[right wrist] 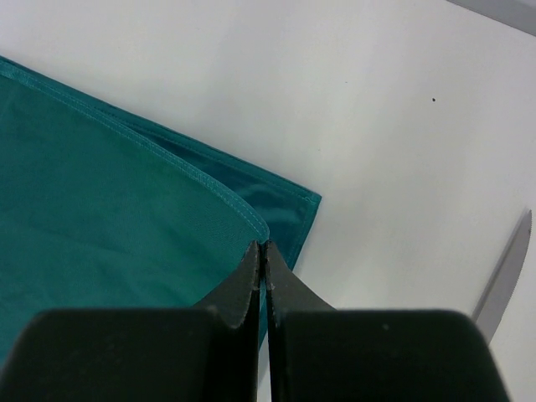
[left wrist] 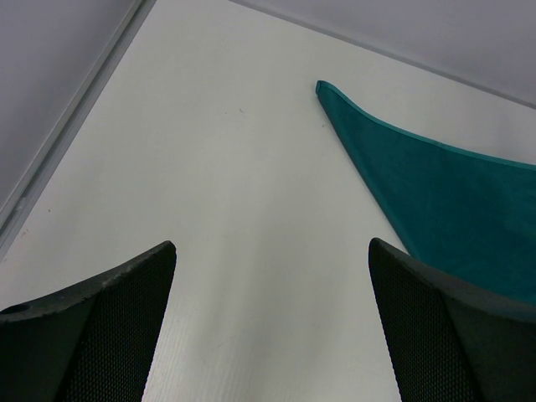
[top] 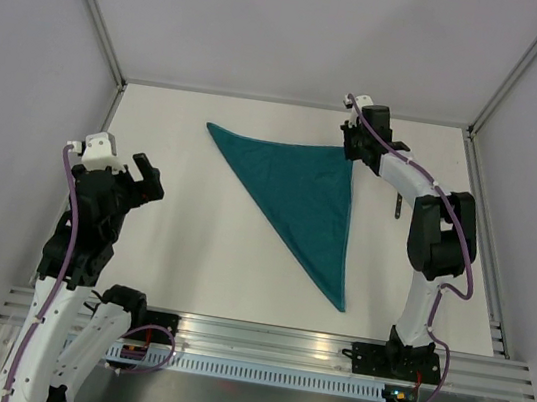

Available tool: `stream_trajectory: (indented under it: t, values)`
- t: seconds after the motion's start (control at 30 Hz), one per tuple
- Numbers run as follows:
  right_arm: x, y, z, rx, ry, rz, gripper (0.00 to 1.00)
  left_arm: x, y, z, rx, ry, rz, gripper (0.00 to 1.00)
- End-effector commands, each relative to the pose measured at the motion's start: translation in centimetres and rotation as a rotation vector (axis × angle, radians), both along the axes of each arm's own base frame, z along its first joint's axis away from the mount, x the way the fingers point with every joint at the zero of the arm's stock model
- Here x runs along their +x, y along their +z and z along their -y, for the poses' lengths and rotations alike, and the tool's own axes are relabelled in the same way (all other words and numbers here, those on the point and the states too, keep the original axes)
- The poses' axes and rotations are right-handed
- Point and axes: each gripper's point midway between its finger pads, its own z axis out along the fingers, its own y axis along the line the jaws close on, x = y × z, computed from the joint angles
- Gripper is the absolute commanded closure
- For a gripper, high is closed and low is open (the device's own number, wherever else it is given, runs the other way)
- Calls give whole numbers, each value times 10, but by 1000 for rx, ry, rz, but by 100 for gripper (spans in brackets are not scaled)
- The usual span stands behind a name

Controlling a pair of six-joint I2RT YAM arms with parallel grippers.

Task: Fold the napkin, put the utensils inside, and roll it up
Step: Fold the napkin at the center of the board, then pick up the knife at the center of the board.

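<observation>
The teal napkin lies folded into a triangle on the white table, its long edge running from far left to near right. My right gripper is at the napkin's far right corner. In the right wrist view the gripper is shut, pinching the top layer's corner of the napkin just above the lower layer. The knife lies to the right of the napkin, partly hidden by the right arm; its blade shows in the right wrist view. My left gripper is open and empty, left of the napkin.
Grey walls and a metal frame rail enclose the table on the left, back and right. An aluminium rail runs along the near edge by the arm bases. Bare white table lies under the left gripper.
</observation>
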Motion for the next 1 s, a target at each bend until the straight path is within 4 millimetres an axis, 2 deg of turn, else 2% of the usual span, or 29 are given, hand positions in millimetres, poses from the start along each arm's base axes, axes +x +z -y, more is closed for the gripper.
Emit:
stream_trajectory:
  t: [0.0, 0.43, 0.47, 0.5, 0.57, 0.6, 0.7, 0.83, 0.87, 0.93, 0.97]
  values:
    - [6, -2, 4, 4, -8, 16, 99, 5, 5, 2, 32, -33, 17, 0]
    - [10, -24, 16, -22, -42, -14, 98, 4, 4, 4, 28, -40, 19, 0]
    - [11, -26, 18, -25, -46, -18, 94, 4, 4, 4, 30, -41, 17, 0]
    - [12, -28, 18, -28, -51, -22, 84, 4, 4, 4, 28, -42, 19, 0]
    - [13, -28, 21, -32, -60, -24, 68, 4, 4, 4, 30, -42, 17, 0]
    - [15, -25, 21, -33, -63, -18, 52, 4, 4, 5, 29, -45, 19, 0]
    - [19, -16, 26, -46, -85, -6, 38, 3, 6, 5, 26, -51, 24, 0]
    - [17, -7, 45, -50, -145, -13, 37, 1, 8, 7, 23, -63, 35, 0]
    - [14, -6, 56, -56, -171, -21, 37, 1, 9, 7, 24, -65, 37, 0]
    - [4, -16, 72, -60, -200, -58, 37, -1, 11, 7, 25, -67, 48, 0]
    - [0, -22, 89, -62, -233, -81, 37, -1, 12, 8, 21, -74, 51, 0]
